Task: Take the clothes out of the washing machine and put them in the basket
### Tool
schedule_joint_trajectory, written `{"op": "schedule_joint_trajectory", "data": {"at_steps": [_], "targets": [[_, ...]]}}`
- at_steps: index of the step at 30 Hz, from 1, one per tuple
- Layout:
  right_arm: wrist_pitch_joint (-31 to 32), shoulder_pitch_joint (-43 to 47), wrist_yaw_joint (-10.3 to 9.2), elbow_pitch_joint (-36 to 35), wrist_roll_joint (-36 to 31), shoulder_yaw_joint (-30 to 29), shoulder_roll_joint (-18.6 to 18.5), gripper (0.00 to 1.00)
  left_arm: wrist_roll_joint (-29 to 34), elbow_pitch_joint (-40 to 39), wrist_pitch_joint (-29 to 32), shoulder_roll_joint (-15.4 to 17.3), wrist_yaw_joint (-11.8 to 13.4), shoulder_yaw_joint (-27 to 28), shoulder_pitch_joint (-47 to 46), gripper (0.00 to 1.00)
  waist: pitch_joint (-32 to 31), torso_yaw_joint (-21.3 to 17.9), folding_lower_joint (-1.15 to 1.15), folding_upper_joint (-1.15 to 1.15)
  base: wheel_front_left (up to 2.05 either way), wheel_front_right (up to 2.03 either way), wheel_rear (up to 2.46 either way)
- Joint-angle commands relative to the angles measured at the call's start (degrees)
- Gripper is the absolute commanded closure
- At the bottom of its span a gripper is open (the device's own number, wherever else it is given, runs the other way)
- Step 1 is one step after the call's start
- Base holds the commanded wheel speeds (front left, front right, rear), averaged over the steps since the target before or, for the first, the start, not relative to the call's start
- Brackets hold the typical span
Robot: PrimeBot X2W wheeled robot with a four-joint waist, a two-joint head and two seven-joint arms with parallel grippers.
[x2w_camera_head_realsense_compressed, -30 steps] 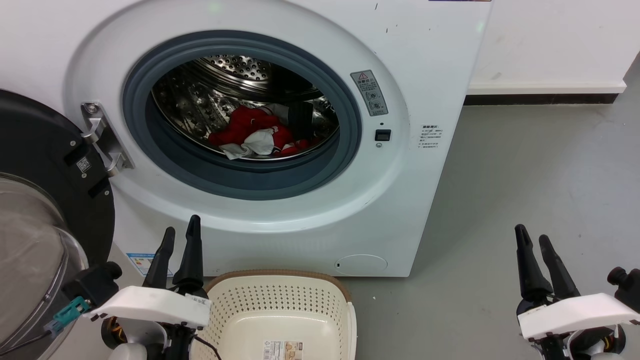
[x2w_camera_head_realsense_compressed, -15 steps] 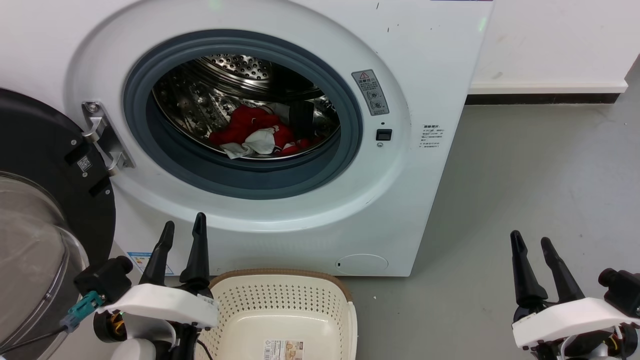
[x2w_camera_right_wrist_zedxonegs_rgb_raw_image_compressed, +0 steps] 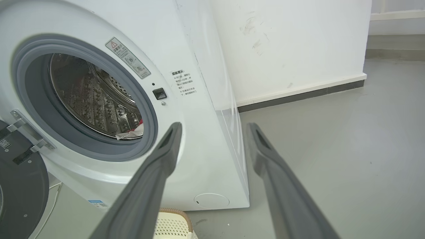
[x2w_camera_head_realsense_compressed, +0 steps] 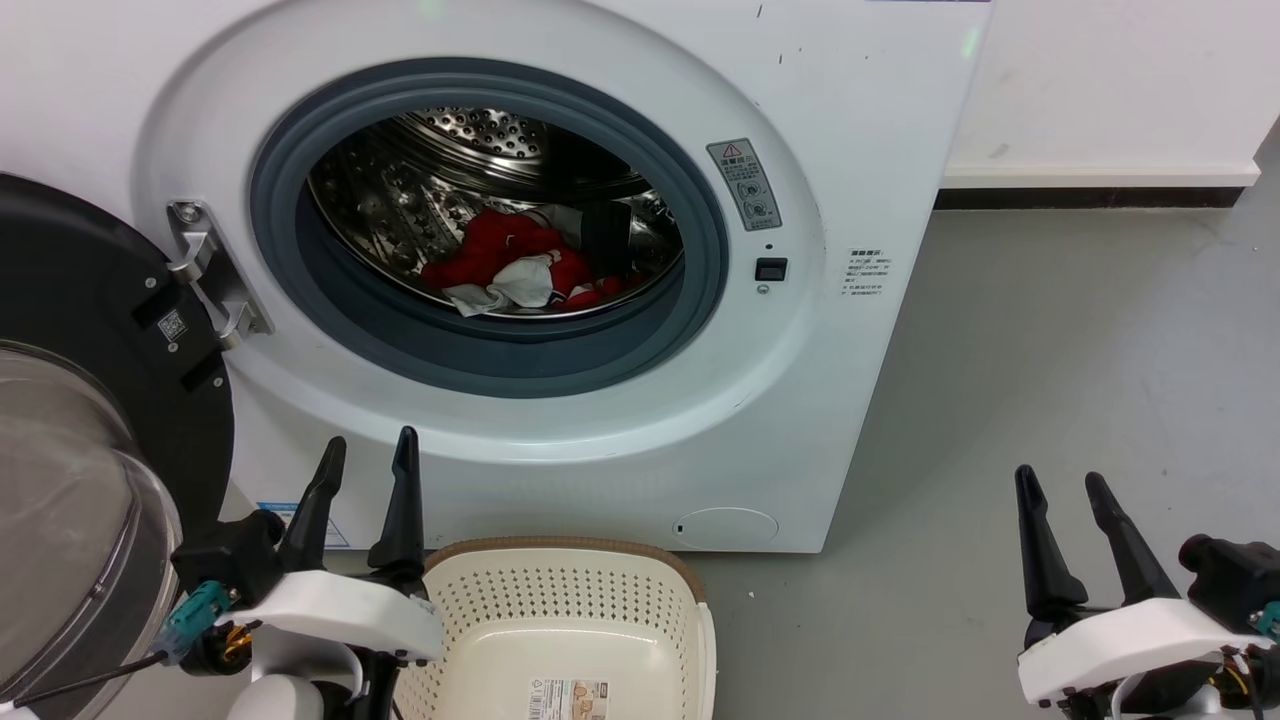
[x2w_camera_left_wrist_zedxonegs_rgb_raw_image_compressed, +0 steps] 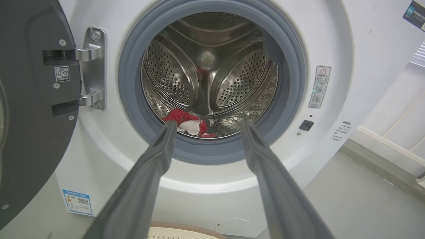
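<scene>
The clothes (x2w_camera_head_realsense_compressed: 505, 262) lie in a sideways lump far past the left fingers (x2w_camera_head_realsense_compressed: 403, 500) and right fingers (x2w_camera_head_realsense_compressed: 1036, 545). Both are spread wide and hold nothing

Large white front-loading washing machine (x2w_camera_left_wrist_zedxonegs_rgb_raw_image_compressed: 109, 152): porthole stood open. Black-framed glass door (x2w_camera_left_wrist_zedxonegs_rgb_raw_image_compressed: 33, 116) was swung to the left on a silver metal hinge (x2w_camera_left_wrist_zedxonegs_rgb_raw_image_compressed: 93, 69). Round grey rubber seal (x2w_camera_left_wrist_zedxonegs_rgb_raw_image_compressed: 132, 109) ringed the perforated steel drum (x2w_camera_left_wrist_zedxonegs_rgb_raw_image_compressed: 206, 66). Crumpled red-and-white fabric clothes (x2w_camera_left_wrist_zedxonegs_rgb_raw_image_compressed: 187, 120) lay at the drum's bottom front, just behind the seal. Left pincer (x2w_camera_left_wrist_zedxonegs_rgb_raw_image_compressed: 209, 124) was outside the porthole, its two long dark fingers spread apart and empty. Brown rim of a cream plastic basket (x2w_camera_left_wrist_zedxonegs_rgb_raw_image_compressed: 186, 227) showed at the bottom edge. Grey floor (x2w_camera_left_wrist_zedxonegs_rgb_raw_image_compressed: 358, 199) lay to the right.
</scene>
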Motion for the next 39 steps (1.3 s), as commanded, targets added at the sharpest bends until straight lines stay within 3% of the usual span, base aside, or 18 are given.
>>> {"op": "schedule_joint_trajectory", "data": {"at_steps": [1,39], "targets": [[-0.5,0.5,0.00,-0.7,-1.2,0.0,0.1,0.00,1.2,-0.3,-0.4,0.3,0.1,-0.1,-0.9,0.00,0.0,0.0,0.00,0.00,0.00,0.00,0.00],[-2.1,2.0,-0.01,-3.2,-20.2,-0.1,0.2,0.00,18.3,2.4,-4.8,0.5,1.4,1.0,-1.0,0.00,0.2,0.5,0.00,0.00,0.00,0.00,0.00]]}}
